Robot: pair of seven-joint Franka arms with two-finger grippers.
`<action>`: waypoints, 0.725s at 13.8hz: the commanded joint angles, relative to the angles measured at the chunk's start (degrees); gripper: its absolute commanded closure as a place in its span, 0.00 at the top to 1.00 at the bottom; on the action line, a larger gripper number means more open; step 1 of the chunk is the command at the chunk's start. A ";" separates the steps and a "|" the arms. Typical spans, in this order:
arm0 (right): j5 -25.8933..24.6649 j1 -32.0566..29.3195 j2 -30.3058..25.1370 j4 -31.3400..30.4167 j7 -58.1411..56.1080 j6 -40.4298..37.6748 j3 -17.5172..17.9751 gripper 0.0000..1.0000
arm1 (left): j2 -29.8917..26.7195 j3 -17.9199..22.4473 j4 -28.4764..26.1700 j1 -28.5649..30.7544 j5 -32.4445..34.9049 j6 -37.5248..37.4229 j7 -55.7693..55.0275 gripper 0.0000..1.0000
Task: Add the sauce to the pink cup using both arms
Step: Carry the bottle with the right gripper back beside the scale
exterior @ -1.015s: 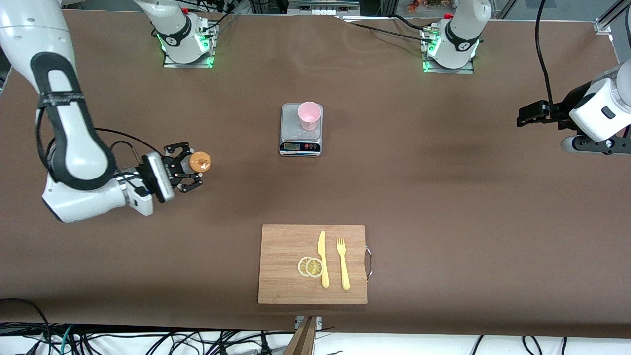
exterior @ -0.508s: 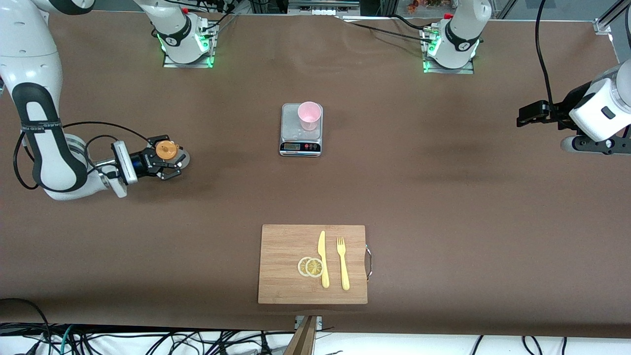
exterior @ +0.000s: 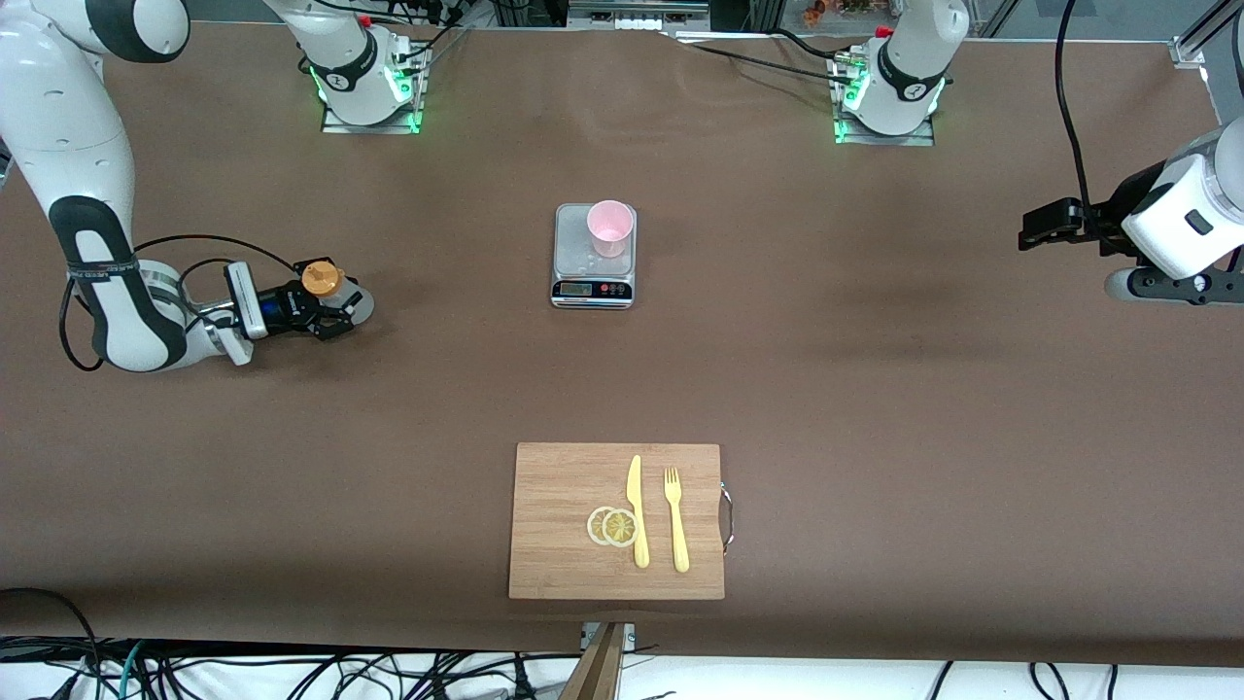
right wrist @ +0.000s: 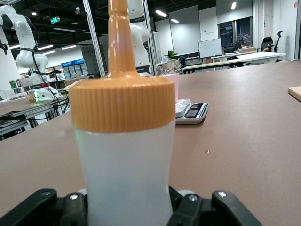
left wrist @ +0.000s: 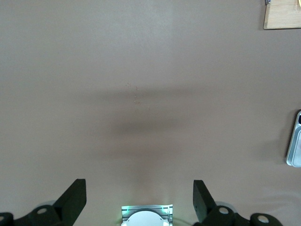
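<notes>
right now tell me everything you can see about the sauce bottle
The sauce bottle is a small translucent whitish squeeze bottle with a ribbed orange cap and a long orange nozzle. It stands upright, clamped low on its body by the right gripper at the right arm's end of the table, well away from the pink cup.

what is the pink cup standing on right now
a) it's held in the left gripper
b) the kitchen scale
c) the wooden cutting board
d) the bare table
b: in the front view the pink cup stands on the platform of the kitchen scale, while the wooden cutting board, nearer the camera, carries only a knife, a fork and lemon slices, and the left gripper hangs open and empty over bare table.
</notes>
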 commanded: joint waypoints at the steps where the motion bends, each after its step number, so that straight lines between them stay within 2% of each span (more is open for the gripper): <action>1: -0.29 -0.23 -0.67 -0.88 -1.30 0.14 -0.31 0.99 | 0.28 -0.42 0.94 0.34 0.61 -0.85 1.37 1.00; 4: -2.92 -0.23 -0.84 0.18 -0.77 0.32 -0.66 1.00 | 0.28 -0.42 0.94 0.43 0.61 -0.85 1.37 1.00; 8: -11.43 -0.14 -1.02 5.53 0.63 0.94 -2.06 1.00 | 0.28 -0.42 0.94 0.43 0.61 -0.85 1.37 1.00; 10: -15.39 -0.23 -2.16 7.47 5.62 0.67 -2.85 1.00 | 0.28 -0.42 0.94 0.43 0.61 -0.85 1.37 1.00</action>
